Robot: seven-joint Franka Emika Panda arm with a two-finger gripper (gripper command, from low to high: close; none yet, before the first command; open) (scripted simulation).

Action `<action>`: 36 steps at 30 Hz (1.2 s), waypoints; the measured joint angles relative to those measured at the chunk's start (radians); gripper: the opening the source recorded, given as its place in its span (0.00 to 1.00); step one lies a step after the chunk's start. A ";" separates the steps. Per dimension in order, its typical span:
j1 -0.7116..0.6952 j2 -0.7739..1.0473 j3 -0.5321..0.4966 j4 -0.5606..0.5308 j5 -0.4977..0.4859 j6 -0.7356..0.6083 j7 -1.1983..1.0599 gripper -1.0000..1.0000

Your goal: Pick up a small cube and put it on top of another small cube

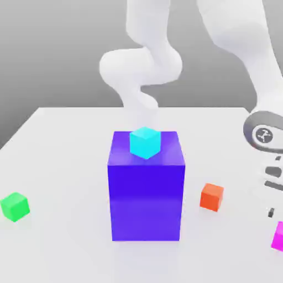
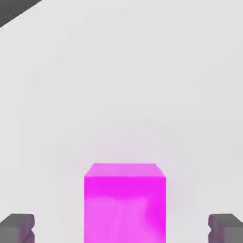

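The small magenta cube (image 1: 278,236) rests on the white table at the exterior view's right edge, partly cut off. My gripper (image 1: 275,210) hangs just above it. In the hand view the magenta cube (image 2: 125,204) sits between the two dark fingertips (image 2: 18,228), which stand wide apart on either side without touching it, so my gripper (image 2: 124,228) is open and holds nothing. The small green cube (image 1: 14,206) lies far off at the exterior view's left, near the table's front.
A big blue-purple block (image 1: 146,188) stands mid-table with a cyan small cube (image 1: 145,142) on top of it. An orange-red small cube (image 1: 211,196) lies between that block and the magenta cube. The white arm rises behind the block.
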State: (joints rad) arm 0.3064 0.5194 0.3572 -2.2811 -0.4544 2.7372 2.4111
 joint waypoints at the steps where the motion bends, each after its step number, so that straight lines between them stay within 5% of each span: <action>1: 0.012 0.020 -0.015 0.005 -0.014 0.014 0.011 0.00; 8: 0.011 0.016 -0.012 0.004 -0.011 0.014 0.009 0.00; 15: -0.126 -0.160 0.078 -0.011 0.142 -0.086 -0.119 0.00; 36: -0.662 -0.390 -0.361 -0.161 0.443 -0.088 0.005 0.00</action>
State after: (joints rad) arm -0.3557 0.1299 -0.0041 -2.4422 -0.0114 2.6490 2.4164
